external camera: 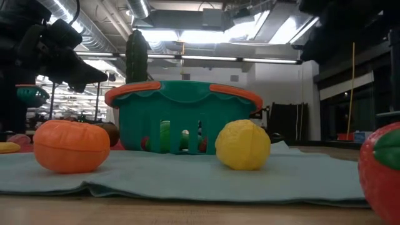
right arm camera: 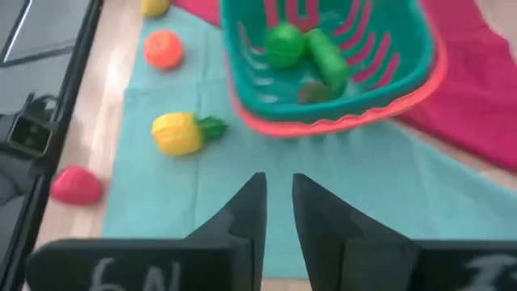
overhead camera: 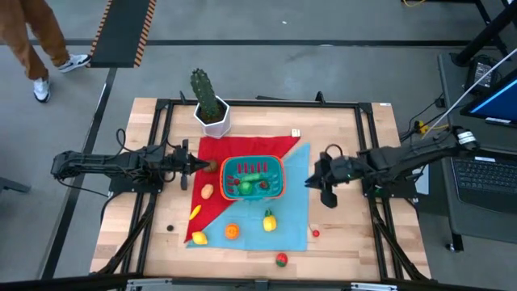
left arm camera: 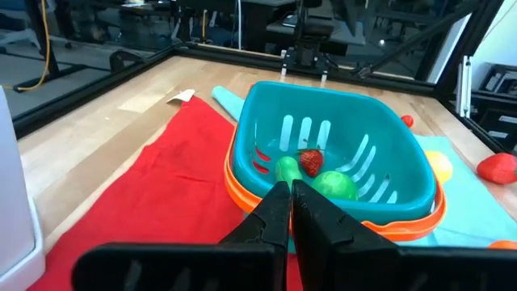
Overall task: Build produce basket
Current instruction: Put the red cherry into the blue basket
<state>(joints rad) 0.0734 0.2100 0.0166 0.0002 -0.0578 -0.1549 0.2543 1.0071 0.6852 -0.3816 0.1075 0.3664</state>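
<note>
Your basket is sitting at the middle of the table, on the seam where the red cloth and the teal cloth are meeting. Your left gripper is hovering just beside the basket's left rim, fingers pressed together with nothing between them; in the left wrist view the closed fingertips are pointing straight at the orange-red rim. Your right gripper is waiting on the opposite side of the basket, a little apart from it, its fingers standing slightly parted and empty over the teal cloth.

Inside the basket you are seeing three pieces clearly: a round green one, a long green one and a small red one. The basket wall may be hiding more, so you cannot tell the full count.

Outside the basket you are looking at nine loose pieces: a brown one touching the left gripper's tip, a tan one, two yellow ones, an orange one, a yellow pineapple-like one, a small dark one on the bare table at the left, a tiny red one, and a red strawberry lying off the cloth near the table's front edge. The tiny red one beside the teal cloth is too small to make out.

One cactus pot is standing behind the basket.
</note>
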